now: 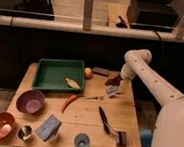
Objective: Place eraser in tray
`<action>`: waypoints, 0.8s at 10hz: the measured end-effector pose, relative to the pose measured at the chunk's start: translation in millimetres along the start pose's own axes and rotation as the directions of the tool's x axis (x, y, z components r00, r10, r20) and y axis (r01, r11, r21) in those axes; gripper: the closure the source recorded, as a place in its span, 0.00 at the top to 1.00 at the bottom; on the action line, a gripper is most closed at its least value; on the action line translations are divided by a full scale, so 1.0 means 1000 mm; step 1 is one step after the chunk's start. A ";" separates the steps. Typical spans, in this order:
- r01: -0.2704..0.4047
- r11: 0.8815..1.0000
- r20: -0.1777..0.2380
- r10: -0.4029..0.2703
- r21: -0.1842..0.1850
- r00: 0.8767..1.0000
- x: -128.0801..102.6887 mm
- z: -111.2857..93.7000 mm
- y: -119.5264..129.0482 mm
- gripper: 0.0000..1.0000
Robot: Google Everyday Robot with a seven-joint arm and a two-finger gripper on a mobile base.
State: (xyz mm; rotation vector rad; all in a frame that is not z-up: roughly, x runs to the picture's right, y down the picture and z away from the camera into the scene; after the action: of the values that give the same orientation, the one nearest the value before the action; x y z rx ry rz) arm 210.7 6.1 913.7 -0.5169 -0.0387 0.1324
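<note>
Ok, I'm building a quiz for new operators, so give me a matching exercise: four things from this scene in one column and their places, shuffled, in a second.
Things:
1. eraser
2. purple bowl
3. brush
4. claw

Places:
A. near right part of the table
B. left side, in front of the green tray
C. above the table's far right part, just right of the eraser
D. far edge, beside the orange fruit

Pairs: 1-D, 2-B, 3-A, 4-C
</note>
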 end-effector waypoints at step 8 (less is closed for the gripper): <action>-0.021 1.000 0.009 0.021 -0.021 1.000 -0.009 0.032 -0.002 0.80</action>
State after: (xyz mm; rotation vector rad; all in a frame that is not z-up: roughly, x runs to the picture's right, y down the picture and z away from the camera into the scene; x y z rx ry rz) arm 199.3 18.3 942.4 -0.5377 -0.0441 0.1548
